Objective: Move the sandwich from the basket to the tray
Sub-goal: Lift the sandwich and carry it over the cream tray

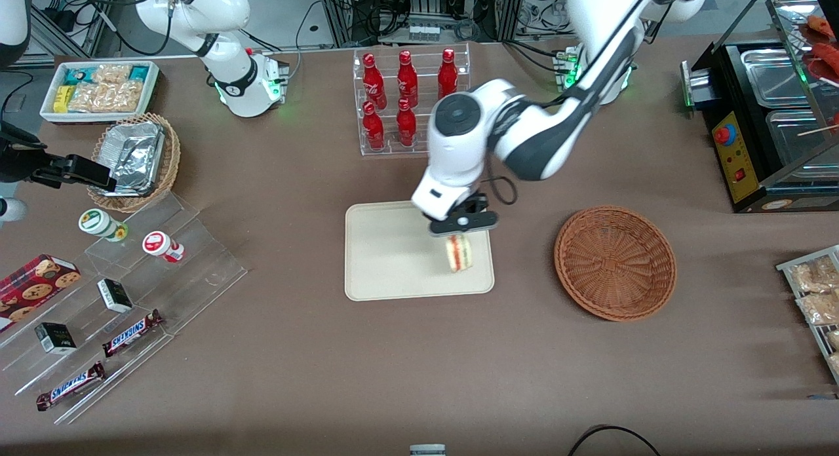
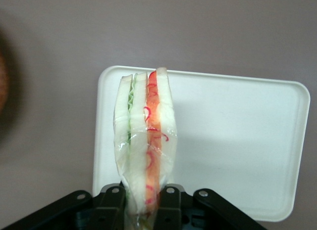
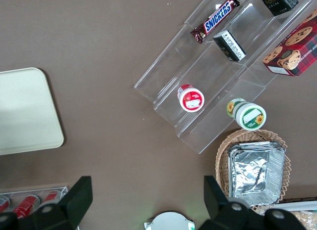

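A bench (image 1: 295, 364) covered in a matte brown cloth fills nearly the whole front view. Along its edge farthest from the front camera, pale grey floor (image 1: 288, 10) shows, crossed by loose black cables (image 1: 311, 20), with aluminium frame posts (image 1: 341, 14) standing on it. The light is even and comes from overhead, leaving only soft, short shadows on the cloth.

Pale sandwich (image 2: 143, 141) with red and green layers, cream tray (image 1: 387, 266), reddish-brown woven basket (image 1: 615, 262).
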`<state>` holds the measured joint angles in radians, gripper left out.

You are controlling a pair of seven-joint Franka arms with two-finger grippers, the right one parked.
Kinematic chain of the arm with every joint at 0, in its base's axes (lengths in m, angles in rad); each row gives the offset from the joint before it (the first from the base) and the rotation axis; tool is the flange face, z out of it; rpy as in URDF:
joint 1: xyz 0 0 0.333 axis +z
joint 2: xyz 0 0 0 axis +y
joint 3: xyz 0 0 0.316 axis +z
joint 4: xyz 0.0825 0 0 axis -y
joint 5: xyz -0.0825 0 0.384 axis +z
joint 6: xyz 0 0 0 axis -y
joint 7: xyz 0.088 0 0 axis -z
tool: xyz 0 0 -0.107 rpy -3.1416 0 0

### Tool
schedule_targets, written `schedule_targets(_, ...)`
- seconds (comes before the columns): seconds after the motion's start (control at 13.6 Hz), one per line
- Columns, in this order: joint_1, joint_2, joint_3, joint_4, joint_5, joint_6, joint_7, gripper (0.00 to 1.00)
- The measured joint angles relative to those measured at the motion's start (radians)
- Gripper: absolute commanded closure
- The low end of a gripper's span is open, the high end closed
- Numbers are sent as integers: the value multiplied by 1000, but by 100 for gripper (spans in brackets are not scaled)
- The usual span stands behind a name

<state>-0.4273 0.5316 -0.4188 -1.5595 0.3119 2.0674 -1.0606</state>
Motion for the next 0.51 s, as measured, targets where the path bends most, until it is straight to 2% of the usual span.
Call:
schedule_targets(0.22,-58,128,2,83,39,13,-9,100)
schedule_targets(0.51,-95,211,2,112,90,76,-10,100)
